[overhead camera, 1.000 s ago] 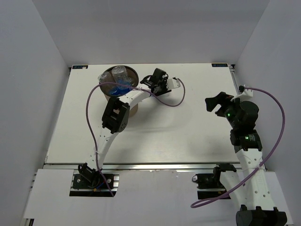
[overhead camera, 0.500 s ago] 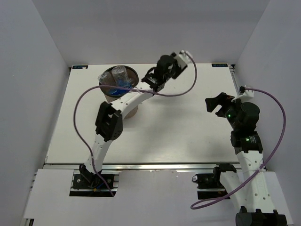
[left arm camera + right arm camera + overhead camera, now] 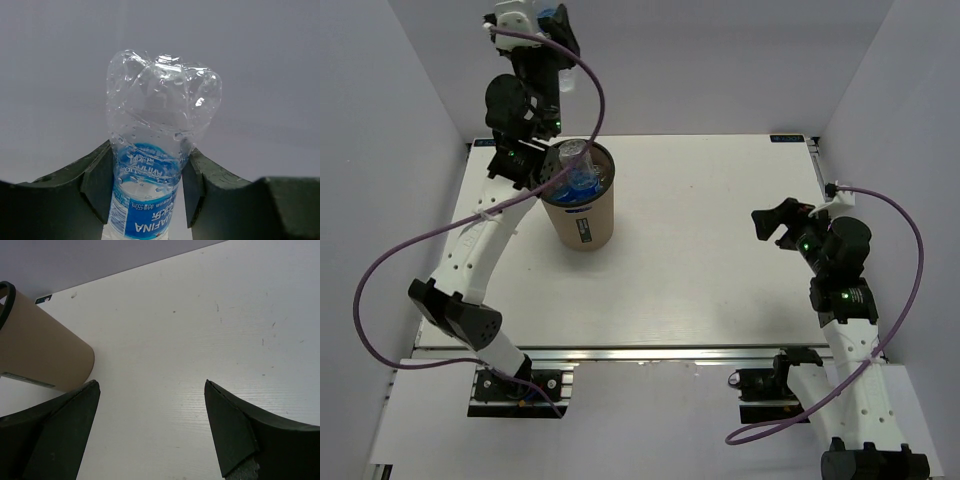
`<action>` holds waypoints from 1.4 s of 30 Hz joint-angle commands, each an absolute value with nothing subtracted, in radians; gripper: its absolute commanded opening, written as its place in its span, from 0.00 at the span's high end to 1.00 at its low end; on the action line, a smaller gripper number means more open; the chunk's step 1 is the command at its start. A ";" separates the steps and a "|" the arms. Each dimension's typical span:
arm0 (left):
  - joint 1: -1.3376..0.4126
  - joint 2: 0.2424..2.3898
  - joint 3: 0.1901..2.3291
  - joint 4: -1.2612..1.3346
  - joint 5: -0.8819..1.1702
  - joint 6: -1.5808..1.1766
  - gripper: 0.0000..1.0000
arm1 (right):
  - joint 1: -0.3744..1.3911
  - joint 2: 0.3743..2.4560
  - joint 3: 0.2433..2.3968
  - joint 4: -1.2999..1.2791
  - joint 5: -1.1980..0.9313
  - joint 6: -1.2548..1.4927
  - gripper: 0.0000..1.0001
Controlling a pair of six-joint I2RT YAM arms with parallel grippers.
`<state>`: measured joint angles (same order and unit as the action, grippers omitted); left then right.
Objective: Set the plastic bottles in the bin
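My left gripper [image 3: 556,35] is raised high above the table's back left, over the bin. It is shut on a plastic bottle [image 3: 160,110], clear with a blue label, held by its middle with its base pointing away from the camera at the grey wall; the blue label shows in the top view [image 3: 553,13]. The tan bin [image 3: 582,218] stands upright at the back left and holds several bottles [image 3: 576,172]. My right gripper [image 3: 775,220] is open and empty over the right side of the table; its wrist view shows the spread gripper [image 3: 151,385] and the bin [image 3: 40,355] at the left.
Grey walls enclose the table [image 3: 720,270] on three sides. The left arm's purple cable [image 3: 395,260] loops over the table's left part. No loose bottle shows on the table.
The left arm has swung from the right of the bin, low over the table, up and to the left, and now holds a bottle high above the bin. The right arm has barely moved.
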<state>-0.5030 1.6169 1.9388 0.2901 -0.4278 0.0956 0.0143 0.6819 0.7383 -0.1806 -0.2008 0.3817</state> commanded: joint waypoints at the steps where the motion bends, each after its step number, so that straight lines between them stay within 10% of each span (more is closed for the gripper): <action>1: -0.427 1.622 1.852 0.175 -0.488 -0.113 0.66 | 0.012 0.695 0.741 -0.129 -0.236 0.379 0.11; 15: -0.373 1.462 1.481 0.134 -0.696 -0.354 0.64 | 0.011 0.676 0.727 -0.130 -0.239 0.379 0.11; 22: -0.371 1.338 1.260 0.159 -0.678 -0.456 0.39 | 0.012 0.678 0.723 -0.130 -0.242 0.382 0.11; 42: -0.373 1.468 1.191 0.114 -0.655 -0.393 0.38 | 0.011 0.661 0.709 -0.126 -0.222 0.373 0.11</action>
<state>-0.3695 1.4826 1.2274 0.1417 -0.6800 -0.4015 0.0139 0.6666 0.7212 -0.1688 -0.2306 0.3824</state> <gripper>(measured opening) 0.627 0.895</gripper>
